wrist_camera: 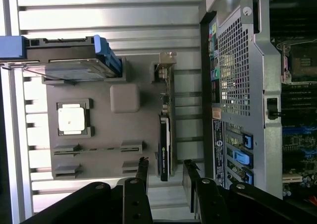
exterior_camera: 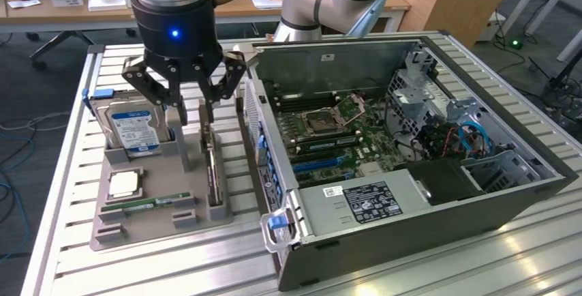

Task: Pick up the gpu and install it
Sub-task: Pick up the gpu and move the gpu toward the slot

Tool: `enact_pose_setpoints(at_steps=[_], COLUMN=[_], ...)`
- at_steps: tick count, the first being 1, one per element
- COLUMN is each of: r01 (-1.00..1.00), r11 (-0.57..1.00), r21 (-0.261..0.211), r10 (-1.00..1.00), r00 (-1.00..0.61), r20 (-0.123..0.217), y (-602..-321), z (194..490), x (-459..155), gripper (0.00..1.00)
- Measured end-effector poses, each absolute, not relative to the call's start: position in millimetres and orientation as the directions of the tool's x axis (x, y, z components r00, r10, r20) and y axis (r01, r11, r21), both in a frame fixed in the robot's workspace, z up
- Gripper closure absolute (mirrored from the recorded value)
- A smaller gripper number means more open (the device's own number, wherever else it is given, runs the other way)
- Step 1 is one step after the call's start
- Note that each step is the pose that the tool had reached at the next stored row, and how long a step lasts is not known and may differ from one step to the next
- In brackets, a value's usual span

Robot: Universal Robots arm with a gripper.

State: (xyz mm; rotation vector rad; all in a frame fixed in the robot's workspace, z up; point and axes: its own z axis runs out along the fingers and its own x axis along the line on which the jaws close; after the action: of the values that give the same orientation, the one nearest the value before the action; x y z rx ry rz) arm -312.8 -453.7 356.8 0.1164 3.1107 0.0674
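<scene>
Left of centre in the exterior view, your gripper [exterior_camera: 193, 114] hangs partly open over the graphics card [exterior_camera: 211, 168], standing on edge in the grey tray [exterior_camera: 168, 180] beside the computer case [exterior_camera: 454, 221]. Likely light, stiff, fragile: pinch both flat faces gently.

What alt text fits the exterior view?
An open gripper hovers over the gpu, which stands on edge in a grey parts tray beside an open computer case. The tray also holds a hard drive, a processor and a memory stick.
</scene>
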Motion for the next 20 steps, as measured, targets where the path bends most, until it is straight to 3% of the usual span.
enact_pose_setpoints(at_steps=[20], r01=[0.074], r11=[0.996], r21=[0.045], r10=[0.075], r00=[-0.997], r20=[-0.027], y=[-453.6], z=[348.3], x=[-312.8], gripper=[0.58])
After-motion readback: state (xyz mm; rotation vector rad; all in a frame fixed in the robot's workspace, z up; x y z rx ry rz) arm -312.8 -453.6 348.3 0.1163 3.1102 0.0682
